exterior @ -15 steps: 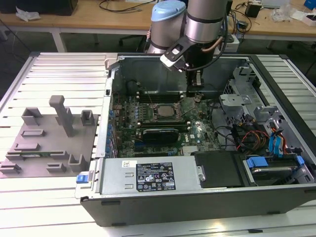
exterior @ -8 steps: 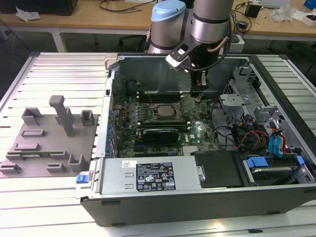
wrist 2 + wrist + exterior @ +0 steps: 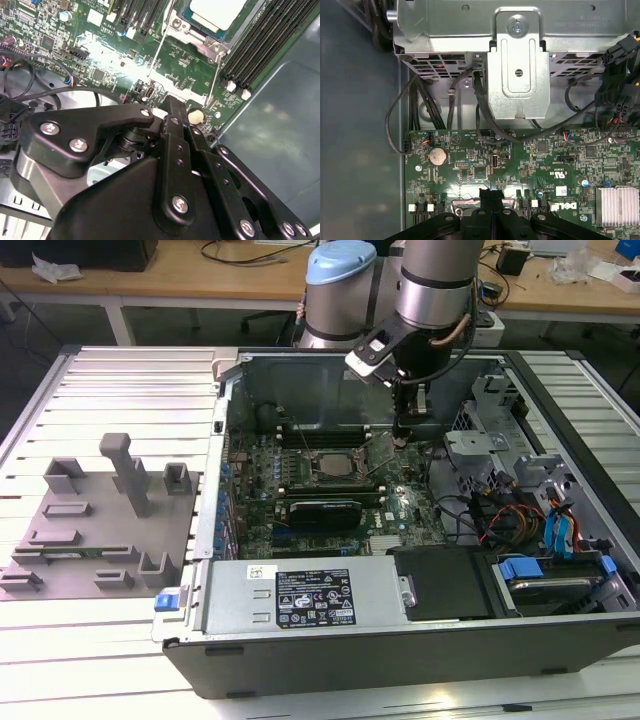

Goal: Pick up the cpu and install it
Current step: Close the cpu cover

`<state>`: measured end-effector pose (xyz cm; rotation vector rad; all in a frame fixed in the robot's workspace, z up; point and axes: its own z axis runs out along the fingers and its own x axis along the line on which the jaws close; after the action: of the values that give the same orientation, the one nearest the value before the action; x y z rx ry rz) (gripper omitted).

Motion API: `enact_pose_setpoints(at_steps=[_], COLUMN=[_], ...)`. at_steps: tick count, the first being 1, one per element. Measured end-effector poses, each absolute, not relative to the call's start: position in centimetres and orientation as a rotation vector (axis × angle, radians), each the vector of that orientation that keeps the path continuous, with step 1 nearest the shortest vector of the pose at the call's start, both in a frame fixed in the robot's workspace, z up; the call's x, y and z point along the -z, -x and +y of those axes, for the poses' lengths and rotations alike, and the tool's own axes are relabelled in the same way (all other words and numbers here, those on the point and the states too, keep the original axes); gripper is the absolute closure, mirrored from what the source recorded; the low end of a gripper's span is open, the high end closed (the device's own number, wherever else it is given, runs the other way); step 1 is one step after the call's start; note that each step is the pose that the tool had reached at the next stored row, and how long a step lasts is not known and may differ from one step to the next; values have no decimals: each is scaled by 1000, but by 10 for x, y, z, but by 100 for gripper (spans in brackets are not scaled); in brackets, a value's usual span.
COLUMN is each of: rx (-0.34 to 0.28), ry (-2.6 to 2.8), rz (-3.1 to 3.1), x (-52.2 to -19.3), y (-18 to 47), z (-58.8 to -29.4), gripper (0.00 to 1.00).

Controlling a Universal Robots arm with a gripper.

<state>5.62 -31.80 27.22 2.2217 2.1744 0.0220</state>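
In the exterior view my gripper [image 3: 403, 435] hangs inside the open computer case [image 3: 300, 660], low over the motherboard [image 3: 400, 505]. It is just to the exterior view's right of the black-framed socket [image 3: 335, 465]. A grey fixture tray [image 3: 100, 510] lies on the tabletop [image 3: 130, 380], well apart on the exterior view's left.

In the second wrist view the cpu [image 3: 217, 11] sits in the socket frame with its silvery-white top up, between rows of memory slots [image 3: 265, 40]. My gripper [image 3: 172, 102] is clenched, its fingers pressed together with nothing between them. Its tips are beside a round coin cell [image 3: 195, 116], apart from the cpu. I cannot tell whether they touch the board.

In the first wrist view my gripper [image 3: 490, 194] shows as a broad black shape along the bottom edge, over the green board. The coin cell [image 3: 437, 156] is near it, and a metal bracket [image 3: 517, 75] with cables lies farther off.
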Motion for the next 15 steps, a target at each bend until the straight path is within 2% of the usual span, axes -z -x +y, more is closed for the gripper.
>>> enact_pose_setpoints(at_steps=[5, 15], rx=[19, 23], ry=[-2240, -2237], rz=[2192, 2199], x=[-266, -258], y=[-70, -76], z=[-318, -318], gripper=[89, 89])
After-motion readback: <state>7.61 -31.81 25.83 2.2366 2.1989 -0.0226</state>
